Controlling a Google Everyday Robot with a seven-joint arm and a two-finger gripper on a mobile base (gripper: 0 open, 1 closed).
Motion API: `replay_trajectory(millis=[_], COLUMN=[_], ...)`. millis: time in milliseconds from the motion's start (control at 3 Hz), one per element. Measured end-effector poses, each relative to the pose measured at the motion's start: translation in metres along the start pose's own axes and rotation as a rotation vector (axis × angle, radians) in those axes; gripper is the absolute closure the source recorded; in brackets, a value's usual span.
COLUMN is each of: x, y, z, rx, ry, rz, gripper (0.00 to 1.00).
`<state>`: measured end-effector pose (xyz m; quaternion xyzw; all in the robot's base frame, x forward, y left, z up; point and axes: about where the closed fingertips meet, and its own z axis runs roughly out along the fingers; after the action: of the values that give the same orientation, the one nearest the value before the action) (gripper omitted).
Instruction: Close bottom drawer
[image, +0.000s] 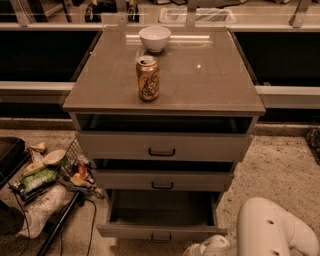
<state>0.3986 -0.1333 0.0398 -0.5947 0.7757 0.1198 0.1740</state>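
Note:
The bottom drawer (160, 232) of the grey cabinet (165, 105) stands pulled out, and its inside looks empty. Its narrow front panel has a small black bar handle (161, 239). My white arm (272, 230) comes in from the bottom right. My gripper (206, 247) is at the bottom edge of the view, right by the right end of the drawer's front panel. Most of it is cut off by the frame.
The middle drawer (162, 179) and top drawer (162, 146) stand slightly out. An orange can (148, 78) and a white bowl (154, 38) sit on the cabinet top. A wire basket of snacks (75, 172), a cable and a black pole lie on the floor at left.

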Motion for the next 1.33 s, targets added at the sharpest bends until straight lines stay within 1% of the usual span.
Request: replay_trajectory(millis=[333,667,1000,1333], x=[-0.020,-0.038,-0.039,-0.042], y=[-0.021,-0.048,-0.049,-0.069], z=[0.020,0.032,0.032,0.032], rx=[0.009,0.020,0.020,0.030], ry=[-0.028,-0.059,-0.060,-0.065], rz=[-0.031,-0.061,-0.063,-0.075], gripper=[1.00,1.00,1.00,1.00])
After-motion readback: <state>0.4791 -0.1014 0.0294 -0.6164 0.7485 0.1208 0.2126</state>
